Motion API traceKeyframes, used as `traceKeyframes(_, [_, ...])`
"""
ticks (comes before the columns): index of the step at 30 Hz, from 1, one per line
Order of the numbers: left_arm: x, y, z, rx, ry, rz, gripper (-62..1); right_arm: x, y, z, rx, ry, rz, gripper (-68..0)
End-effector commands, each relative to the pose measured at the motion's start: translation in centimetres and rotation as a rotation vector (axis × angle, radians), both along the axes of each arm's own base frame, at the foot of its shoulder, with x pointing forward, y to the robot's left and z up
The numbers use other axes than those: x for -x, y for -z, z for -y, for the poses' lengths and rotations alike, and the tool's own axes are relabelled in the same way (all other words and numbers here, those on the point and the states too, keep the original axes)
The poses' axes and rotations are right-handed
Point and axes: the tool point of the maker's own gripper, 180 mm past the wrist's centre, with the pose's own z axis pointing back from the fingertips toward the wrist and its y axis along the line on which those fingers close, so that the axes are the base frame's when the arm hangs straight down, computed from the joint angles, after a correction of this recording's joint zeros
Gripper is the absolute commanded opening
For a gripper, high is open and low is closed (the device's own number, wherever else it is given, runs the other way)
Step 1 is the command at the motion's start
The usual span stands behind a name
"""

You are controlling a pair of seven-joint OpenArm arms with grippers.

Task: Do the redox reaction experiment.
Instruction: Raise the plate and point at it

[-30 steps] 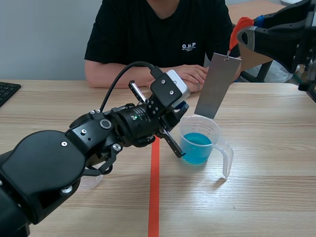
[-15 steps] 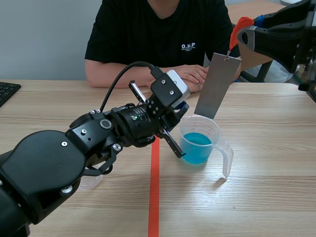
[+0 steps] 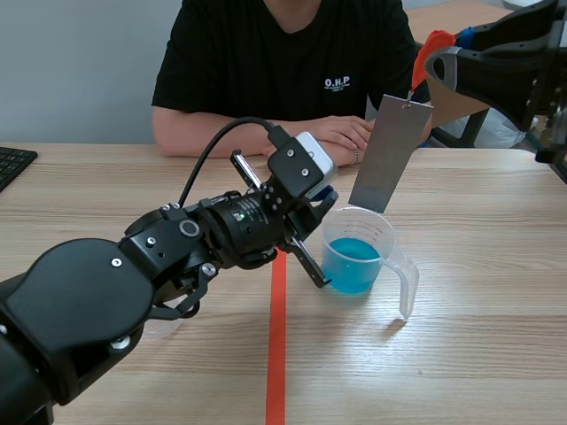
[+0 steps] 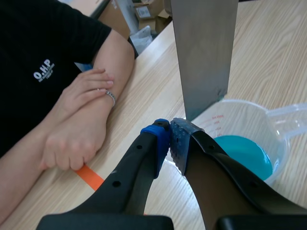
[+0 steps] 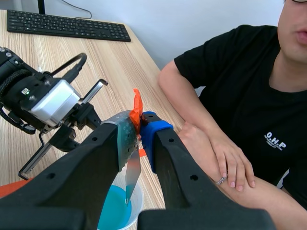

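Grey metal plate (image 3: pixel 387 155) hangs from an orange ribbon (image 3: pixel 427 49), its long axis almost upright, its lower end pointing down into the cup (image 3: pixel 386 232) of blue liquid (image 3: pixel 353 264). From the left wrist, the left gripper (image 4: pixel 170 143) is pressed together on nothing, beside the cup's rim. From the right wrist, the right gripper (image 5: pixel 138 125) pinches the ribbon.

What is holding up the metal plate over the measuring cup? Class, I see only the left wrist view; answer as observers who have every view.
Observer: The right gripper is shut on an orange-red tag at the metal plate's top edge.
Operator: Where is that arm?
Observer: Raised at the scene view's upper right. The plate hangs tilted from it, with its lower edge by the measuring cup's far rim.
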Motion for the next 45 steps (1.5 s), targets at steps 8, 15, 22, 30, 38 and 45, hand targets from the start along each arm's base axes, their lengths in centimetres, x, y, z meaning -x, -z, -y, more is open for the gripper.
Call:
traceKeyframes(8, [-0.2,-0.8,-0.1,0.029,0.008,0.026,-56.8,0.0,-1.7,0.1,-0.021,-0.011,0.037,-65.8])
traceKeyframes(15, [1.3,-2.1,-2.5,0.068,-0.010,0.033,-56.9,0.0,-1.7,0.1,-0.021,-0.011,0.037,-65.8])
traceKeyframes(22, [3.4,-4.2,-7.0,0.022,-0.059,0.075,-56.8,0.0,-1.6,0.1,-0.021,-0.011,0.037,-65.8])
traceKeyframes(30, [8.5,-3.9,-15.7,-0.034,-0.235,0.016,-56.8,0.0,-1.6,0.1,-0.021,-0.011,0.037,-65.8])
traceKeyframes(38, [16.0,0.2,-24.1,-0.083,-0.434,-0.212,-56.8,0.0,-1.5,0.0,-0.017,-0.010,0.037,-65.8])
traceKeyframes(45, [22.9,3.1,-26.7,-0.098,-0.564,-0.428,-56.9,0.0,-0.6,-0.7,-0.002,-0.013,0.039,-65.8])
